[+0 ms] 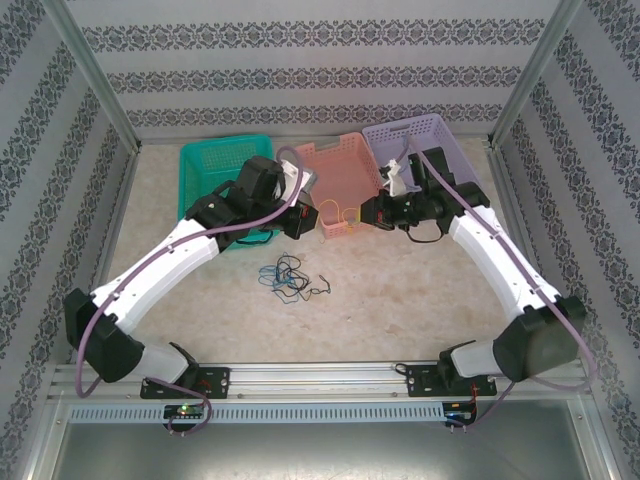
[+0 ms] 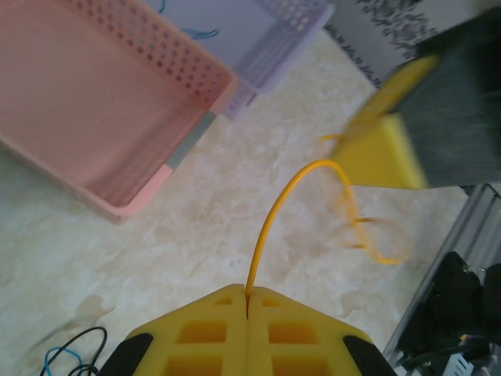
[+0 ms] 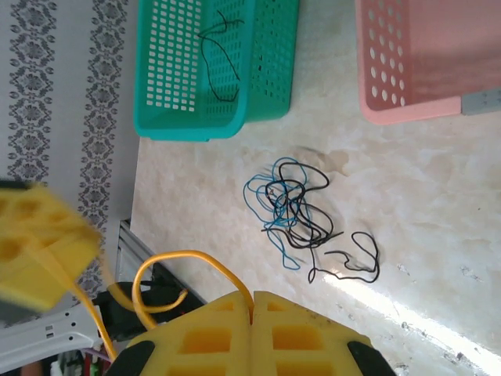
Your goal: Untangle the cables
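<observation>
Cables [image 3: 293, 211] lie tangled while left gripper [image 2: 247, 301] and right gripper [image 3: 252, 301] each clamp a yellow cable [image 2: 274, 211], partly blurred

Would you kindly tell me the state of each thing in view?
left gripper: shut on the yellow cable.
right gripper: shut on the yellow cable.
yellow cable: pinched by both grippers, slack between.
black and blue cables: tangled, lying loose.
green basket: holds a black cable.
purple basket: holds a blue cable.
pink basket: empty as far as seen.
</observation>
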### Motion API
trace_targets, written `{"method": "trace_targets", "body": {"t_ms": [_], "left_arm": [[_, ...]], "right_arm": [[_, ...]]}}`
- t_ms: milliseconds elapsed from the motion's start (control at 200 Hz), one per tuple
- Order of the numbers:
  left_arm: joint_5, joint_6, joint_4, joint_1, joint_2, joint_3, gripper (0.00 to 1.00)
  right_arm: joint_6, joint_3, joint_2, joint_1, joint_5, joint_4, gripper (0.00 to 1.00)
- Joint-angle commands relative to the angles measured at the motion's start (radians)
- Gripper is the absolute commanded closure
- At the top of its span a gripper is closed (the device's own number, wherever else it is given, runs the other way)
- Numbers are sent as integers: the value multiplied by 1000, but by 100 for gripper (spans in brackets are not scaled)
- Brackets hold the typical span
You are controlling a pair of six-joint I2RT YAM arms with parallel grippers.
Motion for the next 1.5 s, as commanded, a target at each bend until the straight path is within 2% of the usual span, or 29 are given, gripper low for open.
{"method": "trace_targets", "body": {"t_ms": [0, 290, 684, 799, 879, 974, 1109, 1189, 1369, 1494], "left_arm": [[32, 66, 34, -11, -15, -9, 100], [-21, 68, 76, -10, 53, 102, 100], [-49, 160, -14, -9, 111, 309, 100], [-151, 265, -118, -9, 154, 382, 100], [-290, 327, -148, -9, 170, 391, 100], [-433, 368, -124, 1, 173, 377, 100], [-562, 420, -55, 0, 183, 360, 100], [-648, 460, -25, 1, 195, 358, 100], [-786, 513, 22, 27, 202, 348, 100], [-818, 498, 37, 64, 185, 335, 100]], "right_arm": [[-4, 45, 37, 11, -80, -24, 100], [-20, 36, 115, 117, -185, -12, 100], [-41, -85, 132, 128, -181, 21, 100], [-44, -102, 123, 104, -118, -8, 100], [-21, -127, 105, 66, -86, -7, 100], [-3, -141, 90, 35, -71, -26, 100], [9, -138, 87, 47, -86, -52, 100], [-1, -129, 82, 54, -43, -105, 100], [37, -173, 29, 4, 64, -137, 100], [54, -210, -12, -54, 94, -132, 100]]}}
